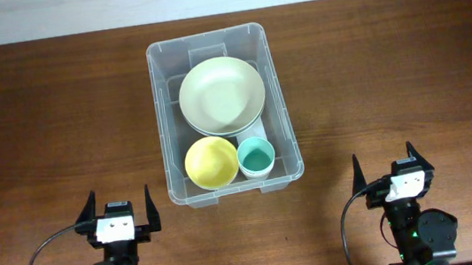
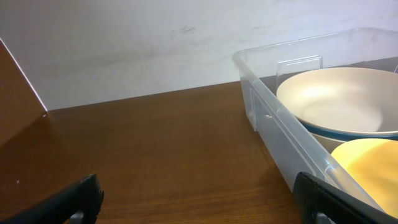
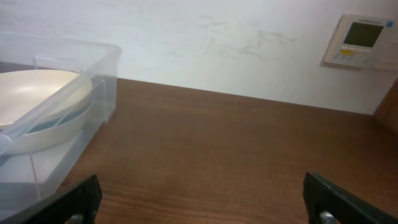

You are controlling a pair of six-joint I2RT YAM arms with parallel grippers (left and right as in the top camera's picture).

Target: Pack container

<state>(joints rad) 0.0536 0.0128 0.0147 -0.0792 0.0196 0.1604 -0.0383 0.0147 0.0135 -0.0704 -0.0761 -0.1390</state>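
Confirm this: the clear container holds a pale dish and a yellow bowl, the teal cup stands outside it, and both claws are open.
Not quite. The teal cup stands inside the container, beside the yellow bowl, as the overhead view shows. The pale dish is in there too, and the left claw and right claw are open.

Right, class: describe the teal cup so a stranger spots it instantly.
Find the clear container mid-table. In its corner nearest the right gripper, beside the yellow bowl, sits the teal cup. It is the smallest dish, the only teal one.
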